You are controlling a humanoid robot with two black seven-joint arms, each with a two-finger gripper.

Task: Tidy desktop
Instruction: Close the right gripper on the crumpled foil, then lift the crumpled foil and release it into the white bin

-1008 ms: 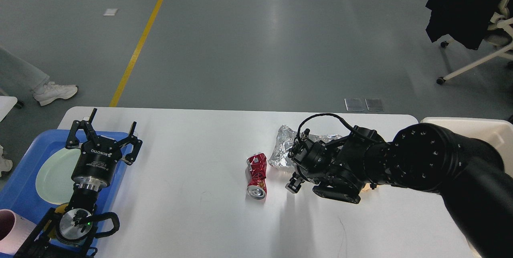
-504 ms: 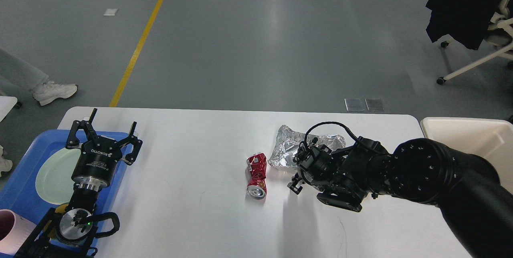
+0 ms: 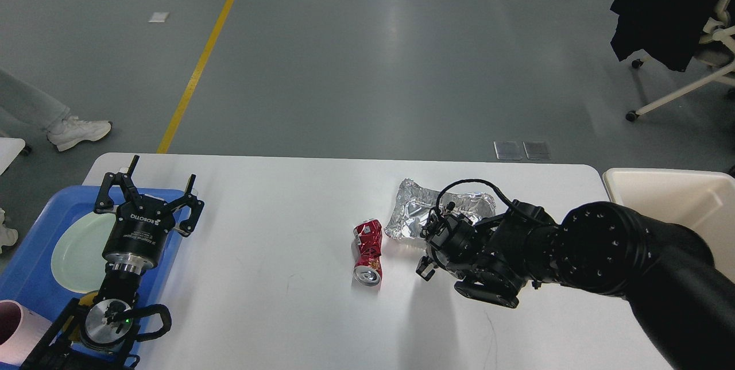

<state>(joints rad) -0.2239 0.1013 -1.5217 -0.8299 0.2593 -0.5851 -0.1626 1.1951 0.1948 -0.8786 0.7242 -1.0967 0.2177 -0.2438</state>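
Grey workshop floor with a yellow line lies beyond the large white rounded counter [image 3: 275,215], which fills the middle of the view. On it, a crushed red aluminium can [image 3: 368,251] lies on its side, just beside a crumpled silver foil wrapper [image 3: 414,209]. The right gripper [image 3: 428,255] hovers near both; it is seen dark and end-on, so I cannot tell how its jaws stand. The left gripper [image 3: 148,190] rests over a blue plastic tray [image 3: 34,266] holding a pale green plate [image 3: 77,252], jaws spread and empty. The can likely handles light, stiff and slightly slick, best pinched across its dented waist; the foil is probably featherlight and yielding. A cream rectangular bin [image 3: 677,195] waits right.
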